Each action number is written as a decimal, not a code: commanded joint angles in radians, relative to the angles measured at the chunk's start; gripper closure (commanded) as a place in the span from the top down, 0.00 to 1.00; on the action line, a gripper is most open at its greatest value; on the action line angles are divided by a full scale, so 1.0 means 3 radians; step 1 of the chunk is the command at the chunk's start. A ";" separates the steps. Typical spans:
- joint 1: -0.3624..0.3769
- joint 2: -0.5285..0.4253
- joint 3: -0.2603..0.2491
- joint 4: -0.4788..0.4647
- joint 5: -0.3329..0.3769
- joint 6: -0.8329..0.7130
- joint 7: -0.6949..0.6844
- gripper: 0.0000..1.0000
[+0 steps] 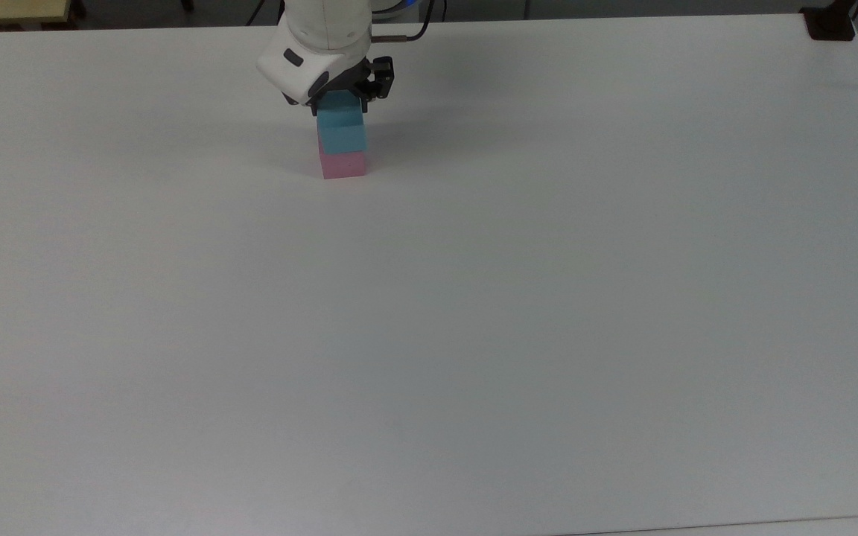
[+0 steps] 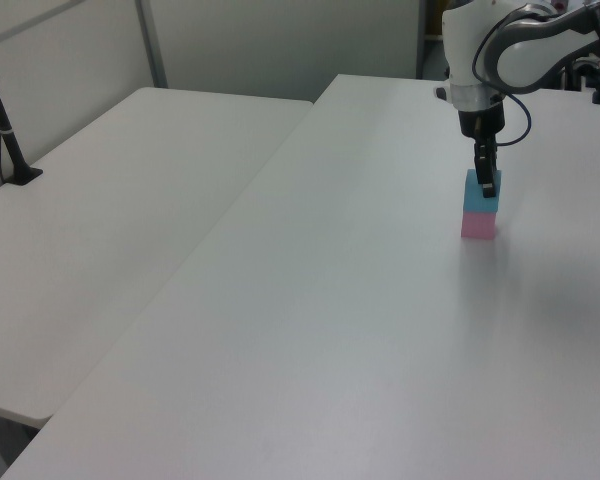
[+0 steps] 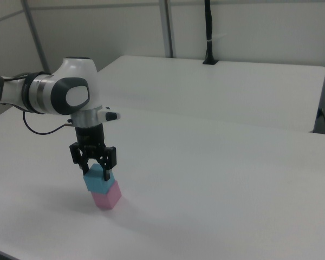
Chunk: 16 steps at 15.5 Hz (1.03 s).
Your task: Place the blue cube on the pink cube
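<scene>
One gripper (image 3: 95, 172) straight down over the stack, fingers (image 3: 105, 174) opening away from opposite faces of the blue cube (image 3: 98, 181). Blue cube seated squarely on the pink cube (image 3: 106, 197), edges roughly in line. Pink cube flat on the white surface (image 3: 216, 179), toward the top view's upper left. Second white table (image 3: 227, 86) just beyond, with a black post (image 3: 208, 32) at its far edge.

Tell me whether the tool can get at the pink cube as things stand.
Probably not from above: the blue cube sits on the pink cube, with the tool on it. Its sides look free.
</scene>
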 commanded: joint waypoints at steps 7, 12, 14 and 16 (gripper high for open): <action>-0.0099 -0.0057 -0.0055 0.0518 0.0006 -0.0627 0.0158 1.00; -0.0309 -0.0092 -0.0095 0.1250 0.0011 -0.1292 0.0307 1.00; -0.0294 -0.0164 -0.0192 0.1343 0.0021 -0.1278 0.0307 1.00; -0.0264 -0.0175 -0.0315 0.1541 0.0041 -0.1262 0.0302 1.00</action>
